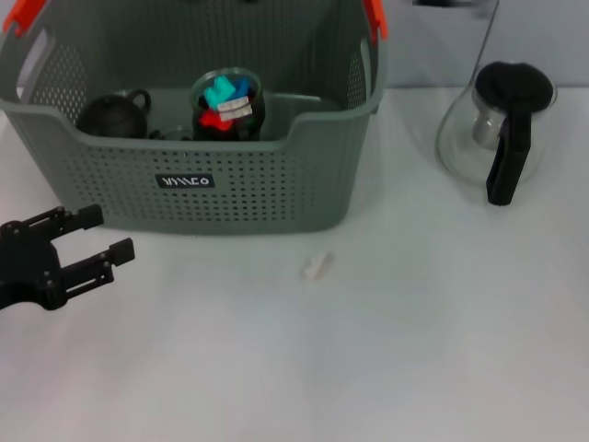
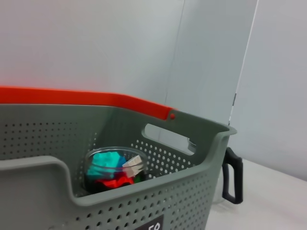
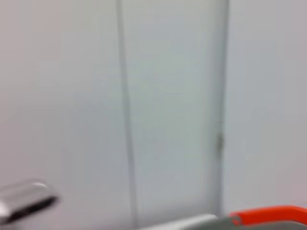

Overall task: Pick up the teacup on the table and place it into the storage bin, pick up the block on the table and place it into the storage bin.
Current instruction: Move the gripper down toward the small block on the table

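White table (image 1: pixel 414 350), your stock: storage bin (image 1: pixel 230 198) at far left, holding a dark teacup (image 1: pixel 112 114) and a glass cup of coloured blocks (image 1: pixel 226 99). Small pale block (image 1: pixel 316 267) on the table just near the bin. Glass teapot (image 1: pixel 497 129) far right. Left gripper (image 1: pixel 87 247) at near left, fingers parted, empty.
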Controlling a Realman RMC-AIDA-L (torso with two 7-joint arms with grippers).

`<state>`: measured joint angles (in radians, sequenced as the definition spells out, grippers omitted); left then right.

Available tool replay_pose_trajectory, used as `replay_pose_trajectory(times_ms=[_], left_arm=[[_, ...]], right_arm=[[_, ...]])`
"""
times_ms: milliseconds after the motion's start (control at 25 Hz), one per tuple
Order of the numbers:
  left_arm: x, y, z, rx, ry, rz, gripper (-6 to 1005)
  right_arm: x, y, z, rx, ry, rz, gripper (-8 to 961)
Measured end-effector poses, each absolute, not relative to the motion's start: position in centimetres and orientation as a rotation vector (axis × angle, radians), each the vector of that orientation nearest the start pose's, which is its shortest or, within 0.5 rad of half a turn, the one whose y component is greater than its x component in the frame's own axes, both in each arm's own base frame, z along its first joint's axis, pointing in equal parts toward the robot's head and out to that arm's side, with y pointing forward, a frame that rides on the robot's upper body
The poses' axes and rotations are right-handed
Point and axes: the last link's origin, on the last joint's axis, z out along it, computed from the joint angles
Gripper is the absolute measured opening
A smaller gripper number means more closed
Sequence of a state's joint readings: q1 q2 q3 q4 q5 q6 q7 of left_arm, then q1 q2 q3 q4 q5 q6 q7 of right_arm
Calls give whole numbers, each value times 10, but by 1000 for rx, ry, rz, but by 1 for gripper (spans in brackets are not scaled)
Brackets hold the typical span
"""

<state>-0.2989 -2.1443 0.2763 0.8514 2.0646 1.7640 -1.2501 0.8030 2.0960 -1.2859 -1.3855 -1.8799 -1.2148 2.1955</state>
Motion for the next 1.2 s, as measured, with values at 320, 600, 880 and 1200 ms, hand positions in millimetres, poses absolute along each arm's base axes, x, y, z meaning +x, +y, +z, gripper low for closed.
replay_pose_trajectory(times_ms=[320,600,880,1200], left_arm=[[-330,254,57,-2374,-663,-766,694],[-330,256,57,-2370,-664,-760,694],[-330,256,57,-2370,-664,-759,693],[-331,254,56,-2365,-674,-760,694]], right_arm=[[78,332,71,-3037,338,463,613],[106,325,59,-3040,519,-153,614],[90,345,20,-3037,644,-411,613],[77,372,-45,-2948,744,-634,612]])
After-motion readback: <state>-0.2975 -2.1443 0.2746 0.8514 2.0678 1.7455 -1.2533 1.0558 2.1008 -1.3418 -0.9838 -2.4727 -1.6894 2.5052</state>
